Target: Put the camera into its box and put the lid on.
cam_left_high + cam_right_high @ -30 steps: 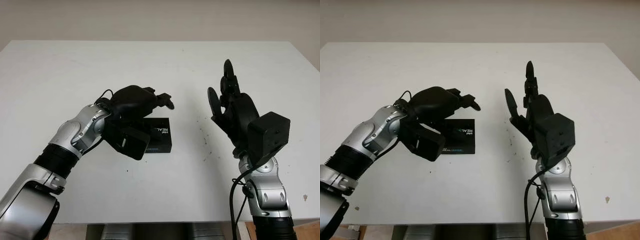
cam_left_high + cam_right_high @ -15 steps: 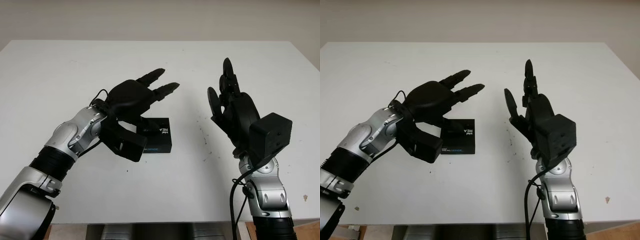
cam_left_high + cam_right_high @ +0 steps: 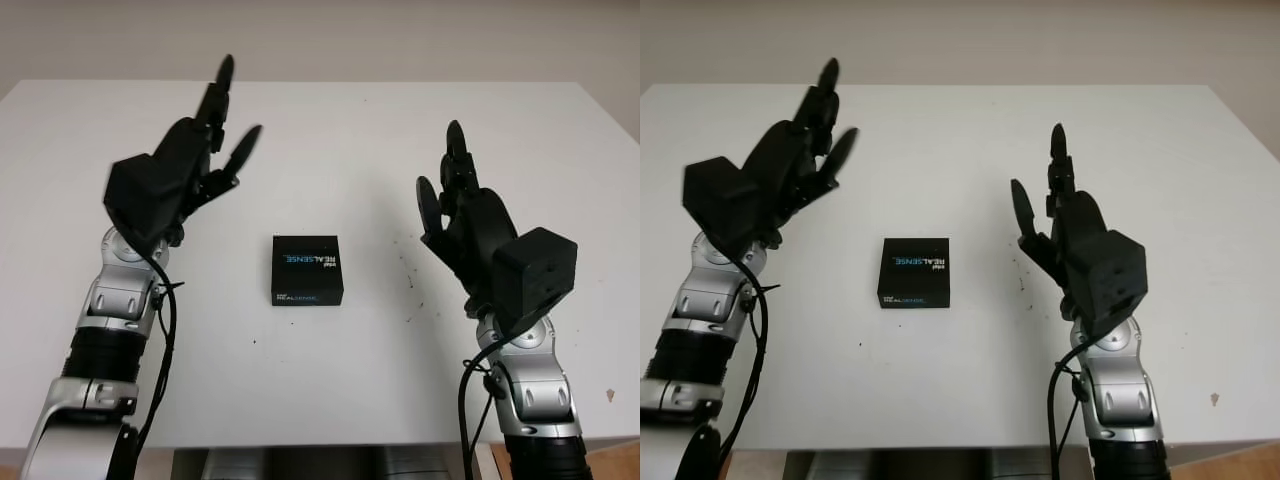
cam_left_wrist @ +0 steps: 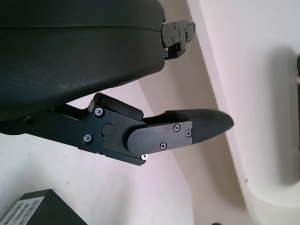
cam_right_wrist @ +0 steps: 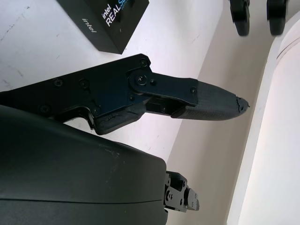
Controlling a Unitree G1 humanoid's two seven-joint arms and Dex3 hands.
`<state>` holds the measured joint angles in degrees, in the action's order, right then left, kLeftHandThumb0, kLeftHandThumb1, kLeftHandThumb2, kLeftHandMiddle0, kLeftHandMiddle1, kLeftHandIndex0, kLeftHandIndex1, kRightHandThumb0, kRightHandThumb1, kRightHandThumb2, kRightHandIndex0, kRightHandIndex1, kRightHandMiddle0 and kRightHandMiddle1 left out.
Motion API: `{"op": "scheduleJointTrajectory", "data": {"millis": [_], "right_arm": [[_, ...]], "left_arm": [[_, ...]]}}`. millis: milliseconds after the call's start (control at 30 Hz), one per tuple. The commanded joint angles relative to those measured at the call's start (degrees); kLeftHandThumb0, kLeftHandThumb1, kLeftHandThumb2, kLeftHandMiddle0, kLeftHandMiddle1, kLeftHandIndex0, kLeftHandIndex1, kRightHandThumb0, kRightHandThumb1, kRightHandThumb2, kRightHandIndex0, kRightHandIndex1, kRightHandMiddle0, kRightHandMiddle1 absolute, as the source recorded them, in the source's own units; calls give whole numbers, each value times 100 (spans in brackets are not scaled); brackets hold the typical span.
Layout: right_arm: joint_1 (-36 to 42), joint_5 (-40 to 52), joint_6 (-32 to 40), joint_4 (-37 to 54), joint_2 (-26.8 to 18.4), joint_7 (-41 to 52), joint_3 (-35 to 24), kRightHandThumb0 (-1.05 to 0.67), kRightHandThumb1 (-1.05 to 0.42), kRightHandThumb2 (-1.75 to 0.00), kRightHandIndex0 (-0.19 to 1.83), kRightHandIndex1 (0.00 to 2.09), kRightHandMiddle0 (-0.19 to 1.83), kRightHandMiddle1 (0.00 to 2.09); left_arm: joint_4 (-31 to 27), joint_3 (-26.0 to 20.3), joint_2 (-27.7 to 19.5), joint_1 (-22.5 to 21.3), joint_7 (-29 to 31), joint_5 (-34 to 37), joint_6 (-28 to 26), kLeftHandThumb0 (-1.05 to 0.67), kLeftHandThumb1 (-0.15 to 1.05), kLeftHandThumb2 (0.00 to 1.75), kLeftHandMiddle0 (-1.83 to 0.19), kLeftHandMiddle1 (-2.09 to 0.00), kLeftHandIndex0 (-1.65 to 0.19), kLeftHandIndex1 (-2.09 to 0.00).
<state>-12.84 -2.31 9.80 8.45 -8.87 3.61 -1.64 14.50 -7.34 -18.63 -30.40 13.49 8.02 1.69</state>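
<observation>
- A black box (image 3: 307, 270) printed with "REALSENSE" sits closed at the middle of the white table (image 3: 400, 130), its lid on and square; no camera lies loose on the table (it cannot be told from here whether it is inside).
- Your left hand (image 3: 190, 165) is raised above the table to the left of the box, well apart from it, fingers (image 3: 222, 80) extended and holding nothing.
- Your right hand (image 3: 470, 215) is raised to the right of the box, also well apart, open and empty.
- Judged from how things lie, the task looks finished or nearly so; the step in hand is to leave the box undisturbed.
- Do it well: keep both hands high and wide of the box, and check that the lid sits flush all round before you lower either arm.
</observation>
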Motion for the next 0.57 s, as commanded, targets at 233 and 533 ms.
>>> {"op": "scheduleJointTrajectory", "data": {"millis": [233, 533], "right_arm": [[-283, 2, 258, -212, 29, -50, 2, -85, -105, -69, -19, 0, -19, 0], [-384, 131, 208, -421, 34, 17, -17, -82, -105, -68, -19, 0, -19, 0]], "left_arm": [[-684, -599, 403, 718, -217, 740, -239, -79, 105, 64, 19, 0, 19, 0], [-858, -673, 557, 1095, -238, 809, -166, -79, 105, 65, 19, 0, 19, 0]]}}
